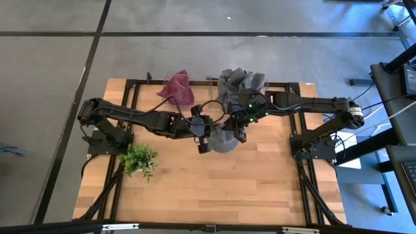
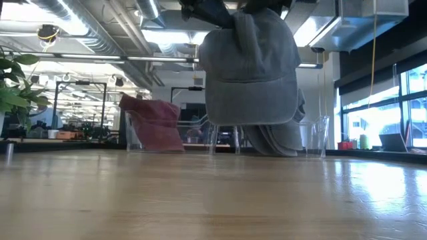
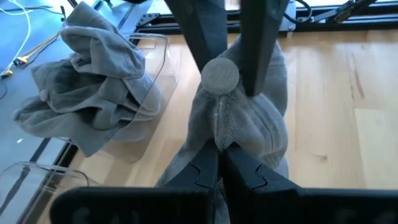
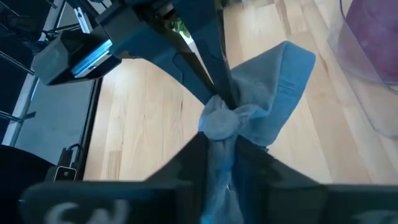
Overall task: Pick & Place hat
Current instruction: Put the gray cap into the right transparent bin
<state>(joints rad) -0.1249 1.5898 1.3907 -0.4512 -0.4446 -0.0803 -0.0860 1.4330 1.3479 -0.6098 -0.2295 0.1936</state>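
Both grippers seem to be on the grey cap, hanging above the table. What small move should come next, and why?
Probably the left gripper should let go. It is shut on the grey cap, and the right gripper now pinches the cap's top too, so the cap hangs clear of the table between both. Releasing one side would let the right arm carry it toward the pile of grey caps.

Wooden bench (image 1: 260, 182) from above, both dark arms meeting over a grey hat (image 1: 224, 138), maroon hat (image 1: 177, 87) behind, green plant (image 1: 138, 158) front-left
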